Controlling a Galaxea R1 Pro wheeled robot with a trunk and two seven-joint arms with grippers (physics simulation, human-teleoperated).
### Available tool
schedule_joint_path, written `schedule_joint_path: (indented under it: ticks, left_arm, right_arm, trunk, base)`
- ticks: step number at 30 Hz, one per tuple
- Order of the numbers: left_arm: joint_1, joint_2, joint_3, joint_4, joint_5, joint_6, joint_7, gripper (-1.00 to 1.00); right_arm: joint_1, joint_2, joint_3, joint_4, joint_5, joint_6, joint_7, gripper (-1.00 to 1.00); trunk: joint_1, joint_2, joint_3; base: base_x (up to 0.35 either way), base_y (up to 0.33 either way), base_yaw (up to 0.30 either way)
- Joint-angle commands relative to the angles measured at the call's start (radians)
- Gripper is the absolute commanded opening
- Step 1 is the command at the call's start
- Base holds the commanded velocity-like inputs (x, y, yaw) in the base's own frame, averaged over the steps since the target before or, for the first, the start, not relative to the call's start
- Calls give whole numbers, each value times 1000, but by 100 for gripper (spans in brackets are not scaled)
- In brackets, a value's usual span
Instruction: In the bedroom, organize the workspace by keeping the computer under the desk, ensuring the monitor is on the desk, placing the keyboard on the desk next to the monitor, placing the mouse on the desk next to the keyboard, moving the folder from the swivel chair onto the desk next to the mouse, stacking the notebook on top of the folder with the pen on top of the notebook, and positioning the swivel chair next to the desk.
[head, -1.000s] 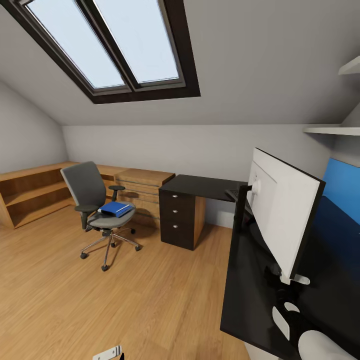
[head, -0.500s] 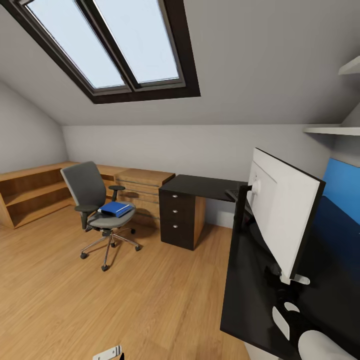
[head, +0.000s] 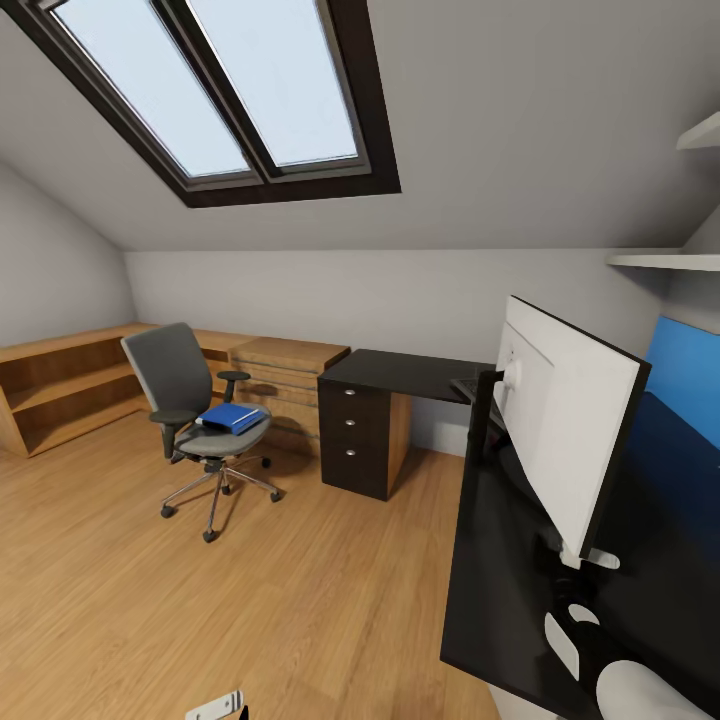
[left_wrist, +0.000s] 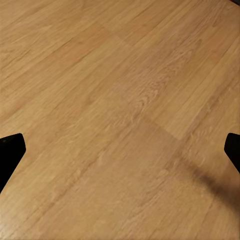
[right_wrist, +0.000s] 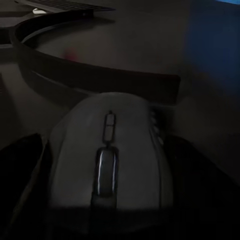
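Between my right fingers (right_wrist: 30, 190) sat the mouse (right_wrist: 107, 160), body wedged in the gap w/ a dark finger on each flank, so I judged them clamped on it, just above the desk (head: 500, 540). Ahead of those fingers curved the monitor (head: 570, 420) base, and beyond that the keyboard (head: 470, 388) edge; monitor stood on the desk already. So monitor done, keyboard on the desk near it, mouse not yet set down beside keyboard. Left fingers (left_wrist: 10, 152) were spread wide apart, nothing btwn them, only wood floor (left_wrist: 120, 100) past the tips. Well away from both grippers, the folder (head: 232, 417) lay on the swivel chair (head: 195, 420) seat, chair out in the room, apart from the desk. Folder, chair still to do; notebook, pen, computer I couldn't place.
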Motion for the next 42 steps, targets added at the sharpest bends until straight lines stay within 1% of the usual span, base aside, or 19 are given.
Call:
schedule_joint_path:
  ticks: [1, 16, 42]
  left_arm:
    - [-1, -1, 3, 0, -2, -3, 1, 100]
    - [-1, -1, 3, 0, -2, -3, 2, 100]
    - [-1, -1, 3, 0, -2, -3, 1, 100]
  right_arm:
    - [-1, 0, -1, 1, -1, -4, -1, -100]
    - [-1, 0, -1, 1, -1, -4, -1, -100]
    - [-1, 0, -1, 1, -1, -5, -1, -100]
  trunk:
    - [0, -1, -1]
    - [0, -1, -1]
    - [0, -1, -1]
  base:
    - [0, 0, 0]
    - [0, 0, 0]
    - [-320, 0, 0]
